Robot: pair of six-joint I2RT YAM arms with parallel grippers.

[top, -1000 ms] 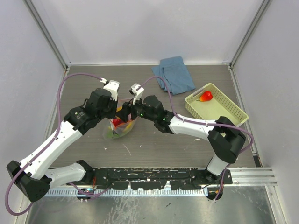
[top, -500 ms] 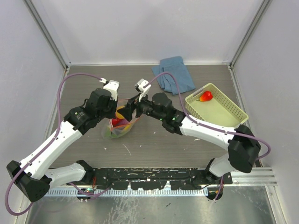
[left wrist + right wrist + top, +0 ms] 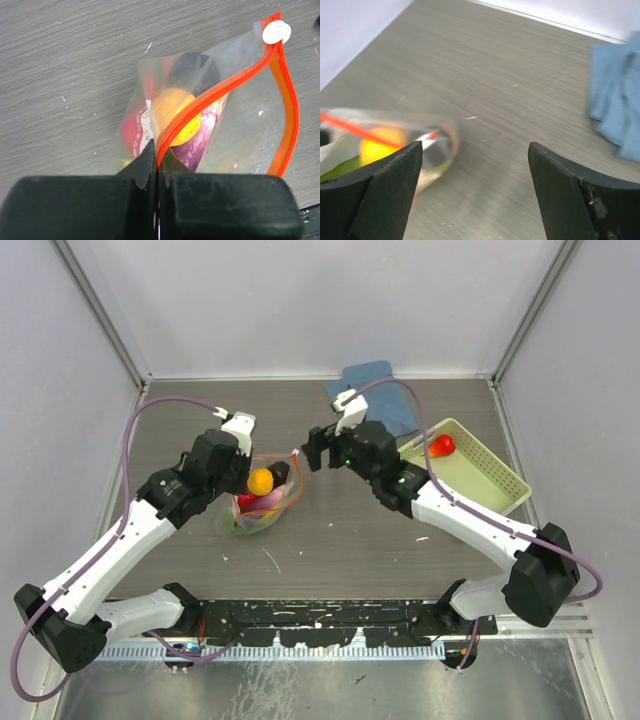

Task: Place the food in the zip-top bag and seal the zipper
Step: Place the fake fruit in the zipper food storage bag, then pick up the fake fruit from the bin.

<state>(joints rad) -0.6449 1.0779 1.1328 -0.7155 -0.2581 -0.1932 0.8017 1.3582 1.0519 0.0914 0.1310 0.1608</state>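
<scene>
My right gripper (image 3: 311, 451) has backed off to upper centre, jaws apart, empty; the orange fruit (image 3: 261, 480) now sits in the zip-top bag (image 3: 248, 522), centre left, its zipper (image 3: 200, 100) pinched by my left gripper (image 3: 157, 156). 1 red fruit (image 3: 440, 446) remains in the basket (image 3: 490, 485).

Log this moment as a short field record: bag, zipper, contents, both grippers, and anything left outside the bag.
bag: zip-top bag on the table, mouth open
zipper: zipper unsealed, white slider tab at one end
contents: orange fruit on top; red, purple and green pieces beneath
left gripper: left gripper shut on the zipper strip, holding the mouth up
right gripper: right gripper open, empty, apart from the bag
left outside: red toy fruit in the basket
other: blue cloth beyond the basket
</scene>
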